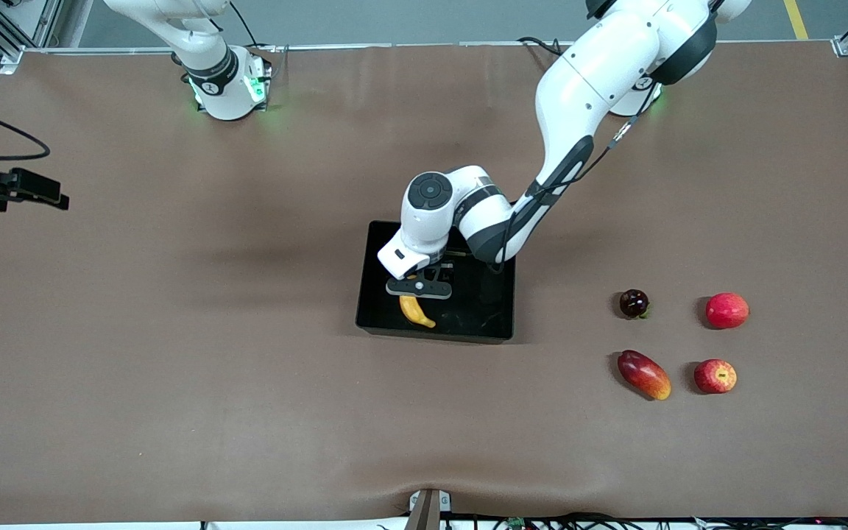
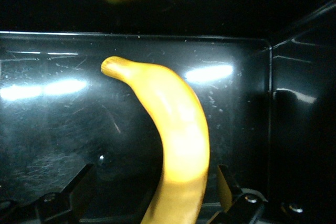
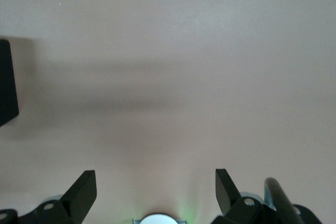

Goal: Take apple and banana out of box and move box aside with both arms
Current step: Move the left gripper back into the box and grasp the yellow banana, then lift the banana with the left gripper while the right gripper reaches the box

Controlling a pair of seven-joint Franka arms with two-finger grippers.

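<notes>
The black box [image 1: 380, 243] sits mid-table with the yellow banana [image 1: 417, 311] lying on its floor, at the side nearer the front camera. My left gripper [image 1: 419, 288] reaches down into the box, directly over the banana. In the left wrist view the banana [image 2: 176, 129] runs between the open fingers [image 2: 79, 187], with a gap on each side. The red apple [image 1: 715, 376] with its yellow dimple rests on the table toward the left arm's end. My right gripper [image 1: 34, 193] waits open over the right arm's end of the table, and nothing is between its fingers [image 3: 84, 187].
Beside the apple lie a red-yellow mango [image 1: 643, 374], a dark purple round fruit [image 1: 634, 302] and another red round fruit [image 1: 726, 310]. The left arm's forearm [image 1: 578, 110] slants over the table above the box's rim.
</notes>
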